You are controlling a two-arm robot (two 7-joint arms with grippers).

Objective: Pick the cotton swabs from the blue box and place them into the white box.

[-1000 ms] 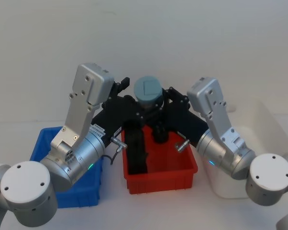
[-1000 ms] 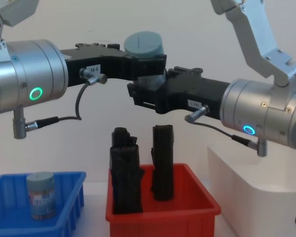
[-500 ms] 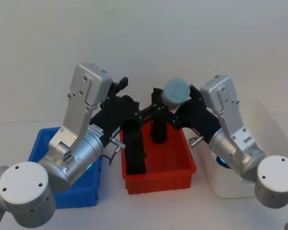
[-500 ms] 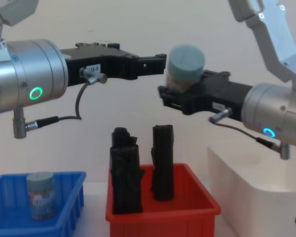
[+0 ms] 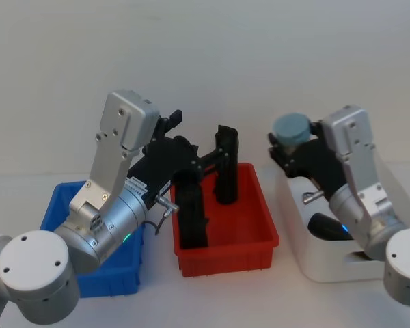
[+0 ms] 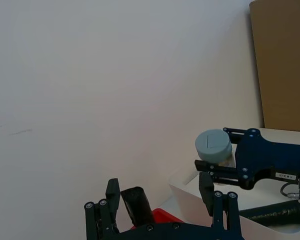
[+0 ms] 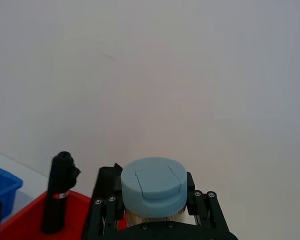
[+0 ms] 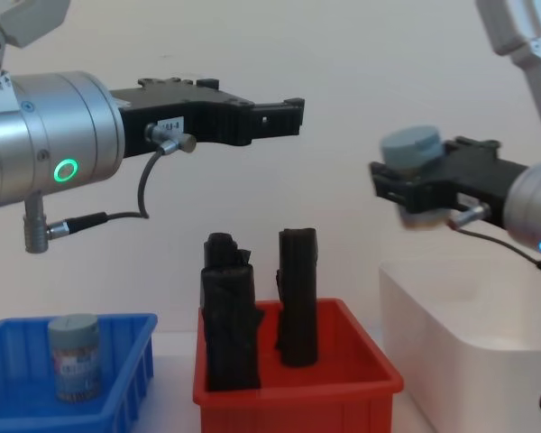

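Right gripper (image 8: 406, 192) first: my fingers are closed around a swab tub (image 5: 291, 129), gripping its clear body just under the grey-blue lid, and I hold it upright above the near-left corner of the white box (image 8: 469, 311). Left gripper (image 8: 284, 117) hangs empty, fingers spread apart, out over the red bin (image 8: 361, 379) to my left, with the black rolls (image 8: 230, 311) standing below it.

To do this step well, I judge I should carry the tub a little farther right, so it sits over the open middle of the box rather than the rim, then lower it inside before letting go. Something dark already lies in the box bottom beneath me; I would aim for bare floor beside it so the tub lands flat. Keeping the tub upright on the way down should stop it rolling.

One more swab tub (image 8: 75, 356) stands in the blue box (image 8: 135, 361), well off to my left, beneath the left arm.

Smooth, round plastic like this tub's wall could slip if I slacken my grip early. Its lid is matte with a flip tab on top. Both coloured bins have sloping walls and rims; the white box is taller, smooth and faintly translucent.
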